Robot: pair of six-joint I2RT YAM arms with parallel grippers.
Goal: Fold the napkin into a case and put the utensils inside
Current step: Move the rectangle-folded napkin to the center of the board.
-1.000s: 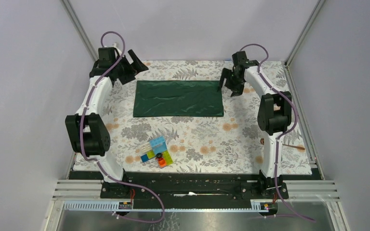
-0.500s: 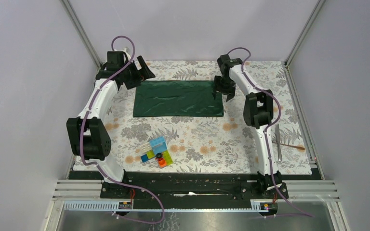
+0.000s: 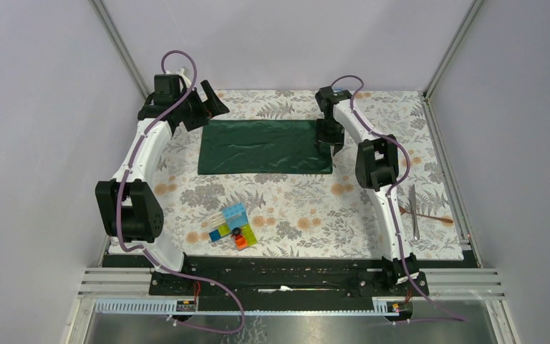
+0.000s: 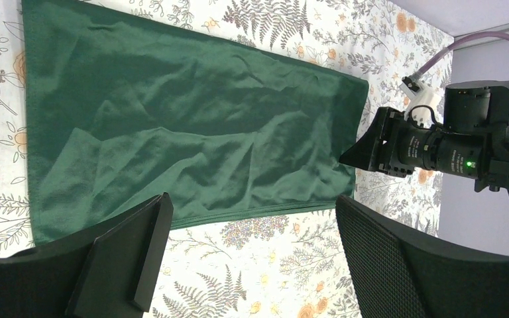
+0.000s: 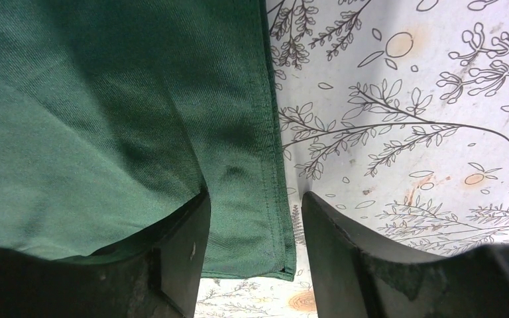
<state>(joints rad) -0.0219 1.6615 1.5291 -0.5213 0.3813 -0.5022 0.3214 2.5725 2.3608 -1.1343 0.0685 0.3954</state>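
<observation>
**Top view.** The dark green satin napkin (image 3: 265, 147) lies flat as a long rectangle on the far half of the floral-covered table (image 3: 315, 208), with its long axis running left to right. The right tool (image 3: 329, 150) points down at the napkin's right short edge, so the right arm is the nearer one to that edge. The left tool (image 3: 213, 100) sits just past the far left corner, clear of the cloth. The thin silver utensil (image 3: 414, 211) and the copper-coloured spoon (image 3: 430, 217) lie well apart from the napkin near the table's right side. The cluster of colourful plastic blocks (image 3: 233, 227) sits near the front.

**Left wrist view.** The napkin (image 4: 192, 139) stretches lengthwise away from this camera toward the right tool (image 4: 371, 142) at its far end. The left tool's two black fingers (image 4: 132, 258) are spread wide. Nothing is between them and they touch nothing.

**Right wrist view.** The stitched hem of the napkin (image 5: 265, 146) runs straight between the right tool's fingers (image 5: 179, 258). One finger is over the green cloth, where a crease leads up to it. The other is over the bare floral covering (image 5: 404, 132) just beside the edge. The fingers stand partly apart with a gap on either side of the hem, so the cloth is straddled but not pinched. I cannot tell whether the tips already press on the surface. The next move probably depends on this straddle: pinching here would take the short edge, so it can be carried along the long axis.
</observation>
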